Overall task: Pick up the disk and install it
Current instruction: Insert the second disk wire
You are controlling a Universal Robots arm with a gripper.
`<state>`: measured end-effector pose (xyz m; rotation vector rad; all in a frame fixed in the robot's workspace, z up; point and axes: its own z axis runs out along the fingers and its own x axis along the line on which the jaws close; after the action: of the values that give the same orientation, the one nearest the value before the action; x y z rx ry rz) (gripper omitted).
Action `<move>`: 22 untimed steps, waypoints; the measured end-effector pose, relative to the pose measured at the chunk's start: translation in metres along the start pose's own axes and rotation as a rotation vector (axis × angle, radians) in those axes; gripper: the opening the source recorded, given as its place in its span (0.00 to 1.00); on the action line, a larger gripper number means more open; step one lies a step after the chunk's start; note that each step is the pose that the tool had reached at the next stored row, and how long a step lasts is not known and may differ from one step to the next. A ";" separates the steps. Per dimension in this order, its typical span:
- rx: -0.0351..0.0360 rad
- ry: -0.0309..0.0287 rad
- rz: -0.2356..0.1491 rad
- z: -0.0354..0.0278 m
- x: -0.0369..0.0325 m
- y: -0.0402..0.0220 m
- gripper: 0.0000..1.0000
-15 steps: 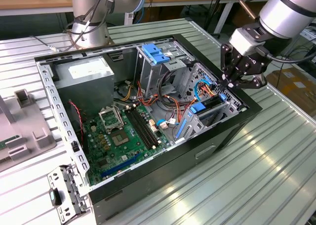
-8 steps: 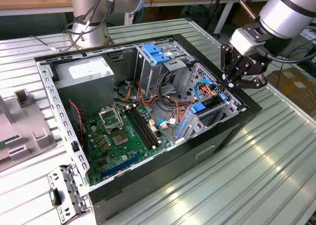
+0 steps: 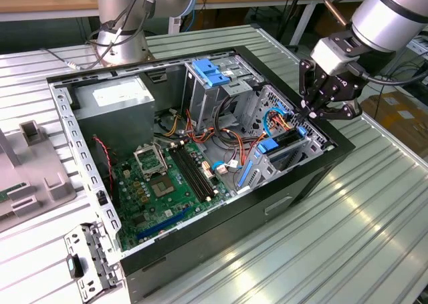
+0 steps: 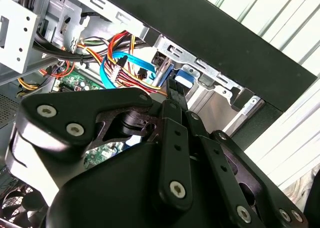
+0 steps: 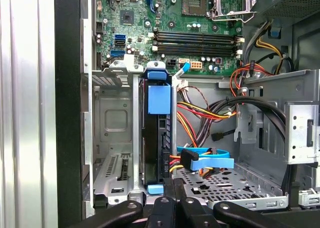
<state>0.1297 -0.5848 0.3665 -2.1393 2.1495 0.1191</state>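
Gripper: the black multi-link gripper [image 3: 314, 112] on the grey-and-silver robot arm [image 3: 391, 13] hangs over the front corner of the open black desktop computer case [image 3: 221, 247], at the exterior view's right. Its fingers [image 4: 176, 95] are drawn together into a narrow point – clenched, with nothing seen between them.

Disk: the flat black-edged hard drive with blue plastic rails and a blue tab [image 5: 159, 138] stands on edge inside the silver sheet-metal drive cage [image 5: 112, 118], already seated in its slot (the blue tab faces up toward the camera in the first wrist view). In the exterior view its blue rail [image 3: 271, 145] shows in the cage just beside and below the gripper tips.

Contact: whether the fingertips touch the disk, I cannot tell – they are very close above it.

Cabling: a light-blue flat data cable [image 5: 210, 160] and a bundle of red, yellow and black power wires [image 5: 200, 115] lie just beside the disk.

Case interior: the green motherboard [image 3: 164, 184] lies on the case floor; the large grey power-supply box [image 3: 114, 103] sits in the far corner; a light-blue plastic latch [image 3: 210, 72] tops the upper drive bay.

Surroundings: the case rests on a ribbed silver metal table [image 3: 361, 217].
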 end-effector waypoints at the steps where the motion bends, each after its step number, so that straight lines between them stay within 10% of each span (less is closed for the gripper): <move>1: 0.0000 0.0000 0.000 0.0000 0.0000 0.0000 0.11; 22: 0.0000 -0.0001 0.000 0.0069 0.0009 0.0091 0.11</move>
<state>0.1207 -0.5847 0.3594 -2.1392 2.1494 0.1193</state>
